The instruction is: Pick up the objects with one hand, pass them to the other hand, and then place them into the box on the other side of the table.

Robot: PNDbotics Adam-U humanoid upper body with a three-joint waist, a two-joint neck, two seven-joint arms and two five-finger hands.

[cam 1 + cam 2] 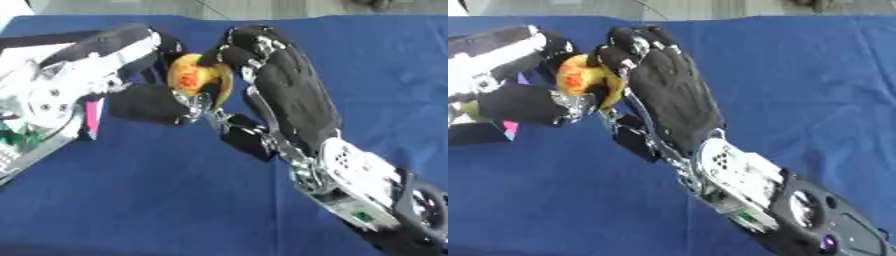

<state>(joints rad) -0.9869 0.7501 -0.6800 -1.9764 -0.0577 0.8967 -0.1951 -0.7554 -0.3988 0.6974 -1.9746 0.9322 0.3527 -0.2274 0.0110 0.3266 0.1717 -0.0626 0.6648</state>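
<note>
A rounded yellow object with an orange-red patch [191,75] is held above the blue cloth, between my two hands. My left hand [144,102] comes in from the left. Its dark fingers [168,46] curl over the top of the object and its thumb sits beneath it. My right hand [293,90] reaches up from the lower right, back of the hand towards the camera. Its fingertips [234,52] curl round the object's right side. Most of the object's underside and far side is hidden by the fingers.
A blue cloth [175,200] covers the table. At the left edge lies a black box with a white inside, and a pink strip [92,117] shows beside it under my left forearm. Bare floor shows beyond the table's far edge.
</note>
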